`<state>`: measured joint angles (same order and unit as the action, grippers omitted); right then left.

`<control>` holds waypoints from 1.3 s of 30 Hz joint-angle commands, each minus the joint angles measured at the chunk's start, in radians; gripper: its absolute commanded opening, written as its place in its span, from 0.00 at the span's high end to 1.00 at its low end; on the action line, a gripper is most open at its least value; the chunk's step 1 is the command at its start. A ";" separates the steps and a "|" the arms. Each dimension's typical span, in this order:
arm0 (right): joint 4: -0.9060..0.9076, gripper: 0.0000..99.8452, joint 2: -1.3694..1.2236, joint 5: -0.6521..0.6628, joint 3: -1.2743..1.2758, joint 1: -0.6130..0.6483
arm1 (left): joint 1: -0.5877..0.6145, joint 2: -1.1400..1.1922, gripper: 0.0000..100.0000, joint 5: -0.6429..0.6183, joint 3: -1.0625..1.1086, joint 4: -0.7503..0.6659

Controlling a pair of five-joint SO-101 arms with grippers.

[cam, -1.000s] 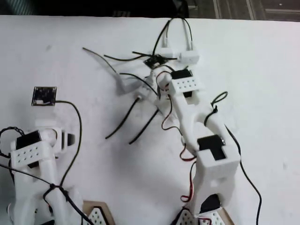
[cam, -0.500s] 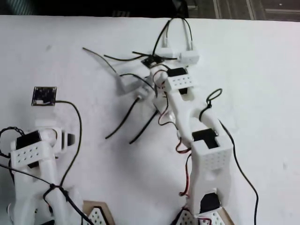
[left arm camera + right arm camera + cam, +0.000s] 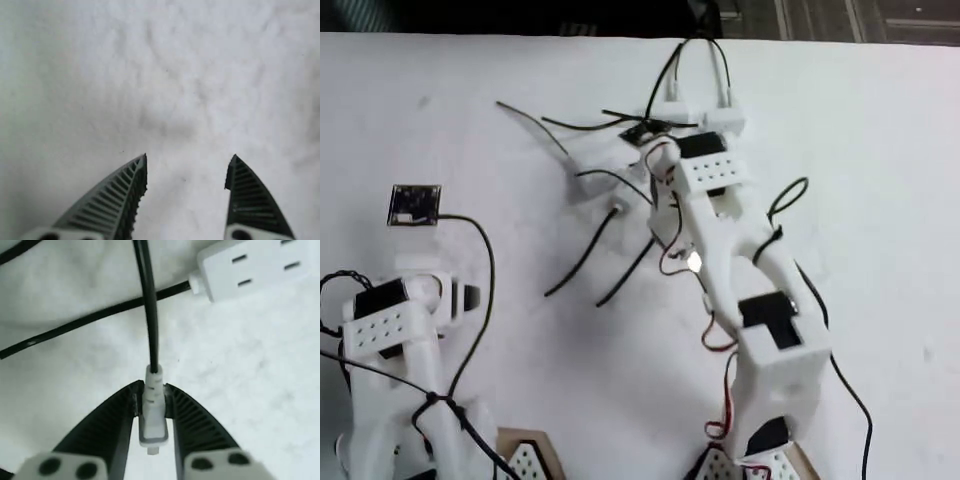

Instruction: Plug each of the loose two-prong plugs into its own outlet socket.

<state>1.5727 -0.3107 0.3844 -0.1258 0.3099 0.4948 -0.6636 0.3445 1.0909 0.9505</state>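
My right gripper is shut on a white two-prong plug, whose black cord runs away from the fingertips. A white outlet block with slotted sockets lies just beyond it on the table, apart from the plug. From above, the right arm's wrist sits in the middle of the table just short of two white outlet blocks. More white outlet blocks on black cords lie to its left. My left gripper stands open over bare white table, with its arm at the lower left.
Several black cords tangle across the table's middle. A small black circuit board at the left is the left arm's wrist camera. A smaller board near the outlets is the right arm's wrist camera. Red and black arm wires hang beside the right arm.
The right arm swung slightly left, then back right, ending a little nearer the outlet blocks. The cords near its gripper shifted with it. The left arm has not moved.
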 commanded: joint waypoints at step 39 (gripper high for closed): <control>-0.099 0.91 0.059 0.126 0.381 -0.202 | -0.030 -0.033 0.74 -0.003 0.020 -0.043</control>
<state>1.4408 -0.2585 0.5056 0.3038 0.0982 0.4733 -0.6636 0.3445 1.1124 0.9229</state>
